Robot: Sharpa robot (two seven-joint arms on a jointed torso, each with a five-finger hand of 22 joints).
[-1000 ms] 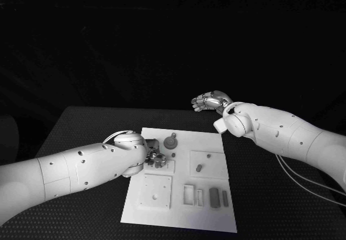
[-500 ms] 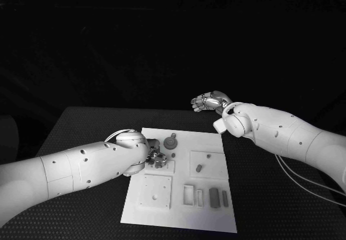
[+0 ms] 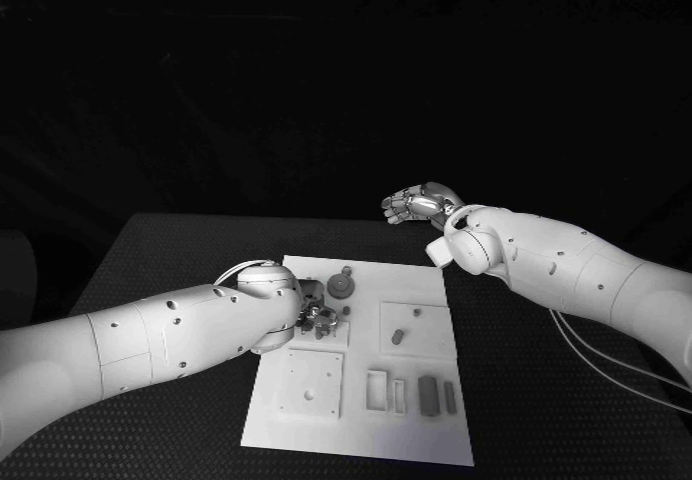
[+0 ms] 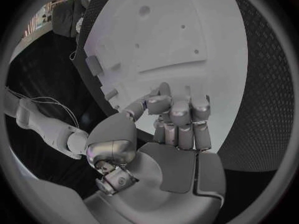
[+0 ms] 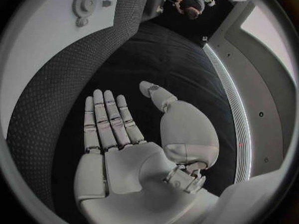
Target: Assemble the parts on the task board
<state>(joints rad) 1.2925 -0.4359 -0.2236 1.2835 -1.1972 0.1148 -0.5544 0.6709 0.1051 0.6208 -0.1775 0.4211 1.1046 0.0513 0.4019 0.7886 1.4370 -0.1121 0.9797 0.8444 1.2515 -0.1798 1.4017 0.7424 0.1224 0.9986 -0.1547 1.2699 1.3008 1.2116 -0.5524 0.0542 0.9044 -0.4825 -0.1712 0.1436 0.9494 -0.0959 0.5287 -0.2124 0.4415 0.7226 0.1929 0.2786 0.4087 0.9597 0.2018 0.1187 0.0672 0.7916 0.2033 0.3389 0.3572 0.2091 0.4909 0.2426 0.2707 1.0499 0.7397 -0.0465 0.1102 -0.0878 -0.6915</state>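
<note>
The white task board (image 3: 418, 435) lies in the middle of the black table. A grey gear (image 3: 342, 287) stands at its far left, two small parts (image 3: 397, 336) lie on the middle plate, and two long parts (image 3: 428, 393) lie near the right. My left hand (image 3: 320, 319) hovers low over the board's left side, just nearer than the gear. The left wrist view shows that hand (image 4: 177, 122) with its fingers curled side by side toward the board (image 4: 168, 40) and its palm empty. My right hand (image 3: 418, 204) hangs raised beyond the table's far edge, palm flat and empty (image 5: 118, 134).
A square plate with holes (image 3: 312, 383) and narrow slots (image 3: 378, 389) take up the board's near half. The right wrist view shows the gear (image 5: 83, 4) on the board (image 5: 44, 45) and black table (image 5: 156, 59) beside it.
My left hand and forearm have slid a little to the right, further over the board. The right arm has not moved.
</note>
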